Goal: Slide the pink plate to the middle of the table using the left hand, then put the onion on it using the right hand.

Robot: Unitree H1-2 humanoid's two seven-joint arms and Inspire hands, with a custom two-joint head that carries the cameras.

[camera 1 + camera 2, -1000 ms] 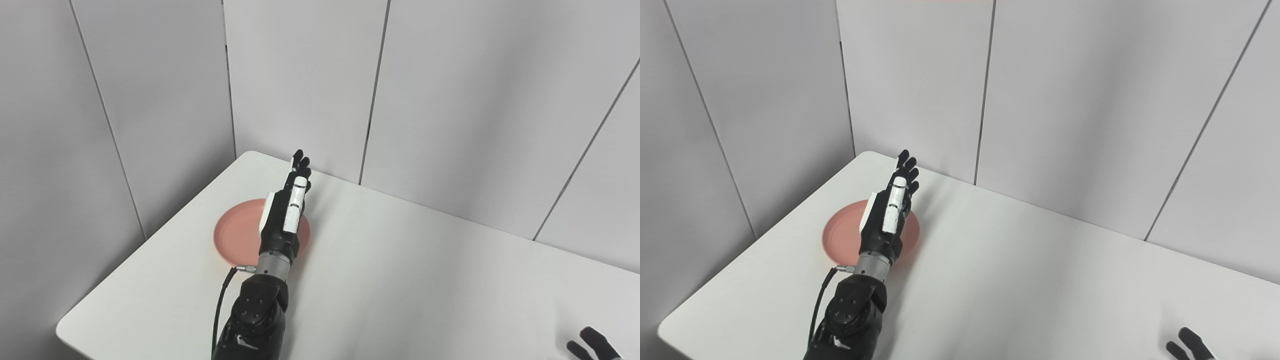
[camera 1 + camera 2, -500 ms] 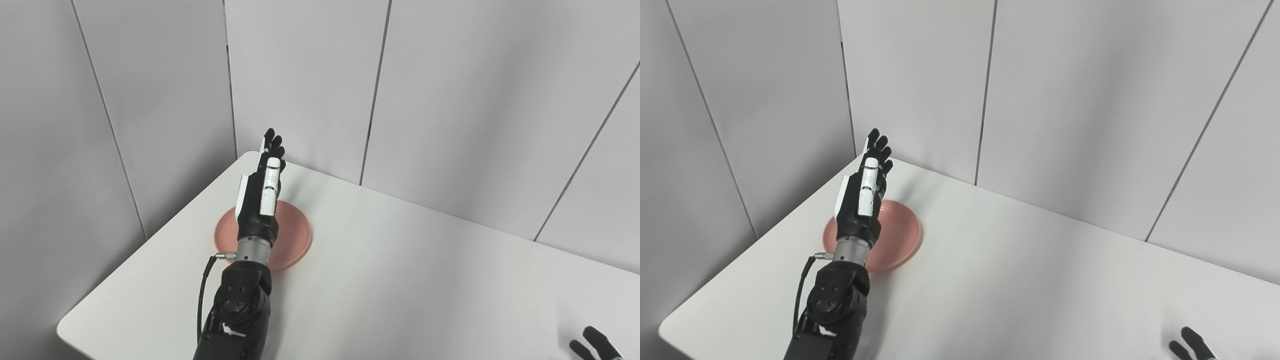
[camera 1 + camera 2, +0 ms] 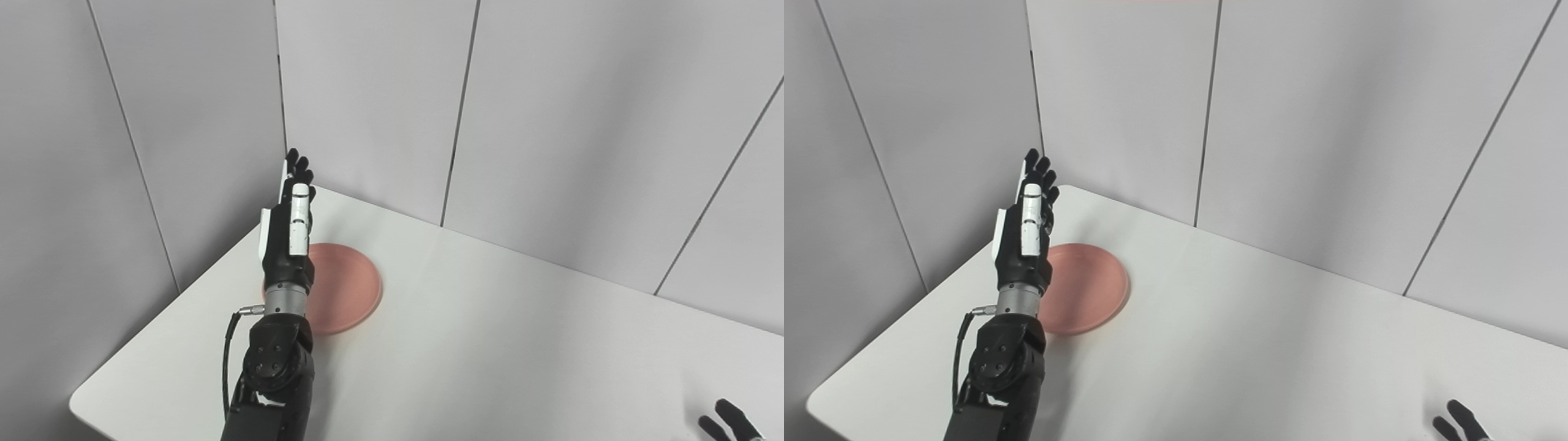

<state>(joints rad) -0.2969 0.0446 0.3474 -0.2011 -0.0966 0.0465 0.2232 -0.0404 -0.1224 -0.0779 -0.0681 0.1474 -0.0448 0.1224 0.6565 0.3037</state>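
Presently the left hand (image 3: 288,236) is standing raised on edge at the far left part of the white table (image 3: 490,343), its fingers (image 3: 298,171) stretched out straight and close together, pointing toward the grey wall panels (image 3: 367,92) and holding nothing. It is covering the left rim of the pink plate (image 3: 346,288), so contact with the plate cannot be judged. That plate is lying flat near the table's far left corner, well away from the table's middle, with nothing on it. Down in the bottom right corner only a few dark fingertips of the right hand (image 3: 726,421) are showing, spread a little apart; whether that hand is holding anything cannot be told. No onion is appearing in either view.
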